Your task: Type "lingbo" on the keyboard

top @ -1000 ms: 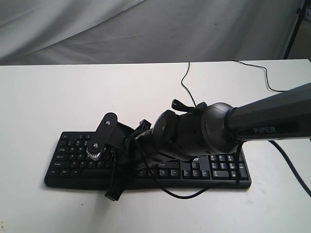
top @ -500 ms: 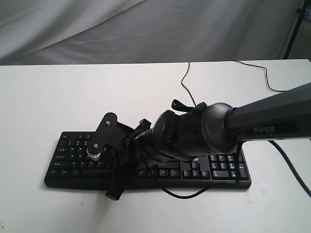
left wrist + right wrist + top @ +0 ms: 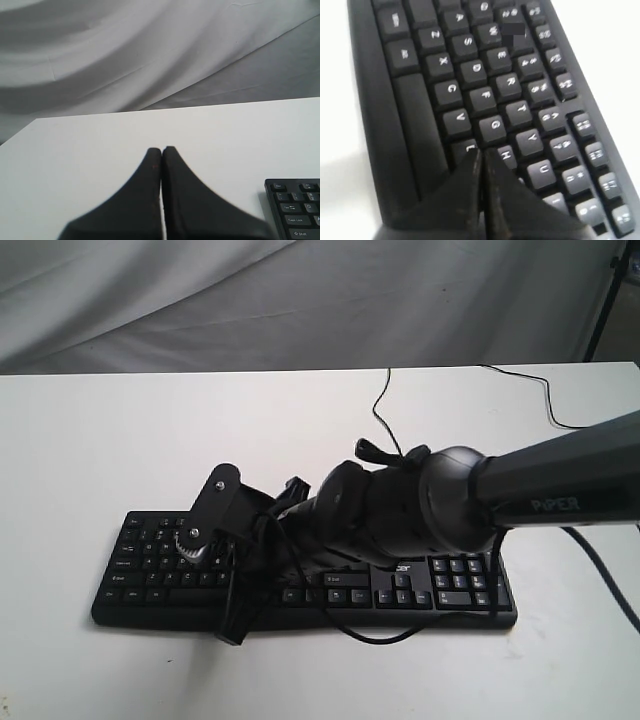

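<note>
The black keyboard (image 3: 150, 560) lies lengthwise near the front of the white table (image 3: 120, 440). My right arm (image 3: 400, 515) reaches across its middle from the right and hides the centre keys. In the right wrist view the right gripper (image 3: 481, 151) is shut, its tips joined just above the keyboard (image 3: 476, 67) between the B and H keys; I cannot tell if they touch a key. The left gripper (image 3: 161, 149) is shut with nothing in it, above bare table beside the end of the keyboard (image 3: 295, 207). It is out of the exterior view.
The keyboard's thin black cable (image 3: 380, 400) runs toward the table's back edge. Another cable (image 3: 545, 390) lies at the back right. Grey cloth (image 3: 300, 300) hangs behind the table. A dark stand leg (image 3: 605, 300) is at the far right.
The right arm's wrist and its camera bracket have risen slightly over the keyboard. The keyboard has not moved.
</note>
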`<state>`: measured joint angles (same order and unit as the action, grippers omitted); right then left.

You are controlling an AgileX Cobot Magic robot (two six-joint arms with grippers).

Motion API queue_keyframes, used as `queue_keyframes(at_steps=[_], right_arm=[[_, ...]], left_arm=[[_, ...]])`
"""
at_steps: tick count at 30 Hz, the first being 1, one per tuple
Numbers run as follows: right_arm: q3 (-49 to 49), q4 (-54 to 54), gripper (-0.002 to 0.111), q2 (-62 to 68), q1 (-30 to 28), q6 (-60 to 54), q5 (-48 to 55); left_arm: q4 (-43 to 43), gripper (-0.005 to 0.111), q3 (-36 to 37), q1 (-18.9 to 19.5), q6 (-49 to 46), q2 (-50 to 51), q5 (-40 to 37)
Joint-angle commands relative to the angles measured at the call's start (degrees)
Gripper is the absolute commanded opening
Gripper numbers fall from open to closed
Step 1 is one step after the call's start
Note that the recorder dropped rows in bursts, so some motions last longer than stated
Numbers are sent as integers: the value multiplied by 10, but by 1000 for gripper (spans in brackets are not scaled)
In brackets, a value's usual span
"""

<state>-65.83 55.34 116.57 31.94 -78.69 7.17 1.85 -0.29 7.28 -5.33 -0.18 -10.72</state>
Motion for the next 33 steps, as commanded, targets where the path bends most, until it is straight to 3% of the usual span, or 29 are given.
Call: queue_keyframes(at_steps=[1,14,33], right_arm=[[-3,2,0,-18,1,-6,-3],[-3,2,0,-22,1,-6,-3],[-83,-7,0,31,0,-3,23]], left_arm=[[0,1,3,-2,2,2,4],[0,1,3,-2,2,2,4],[0,1,3,-2,2,2,4]])
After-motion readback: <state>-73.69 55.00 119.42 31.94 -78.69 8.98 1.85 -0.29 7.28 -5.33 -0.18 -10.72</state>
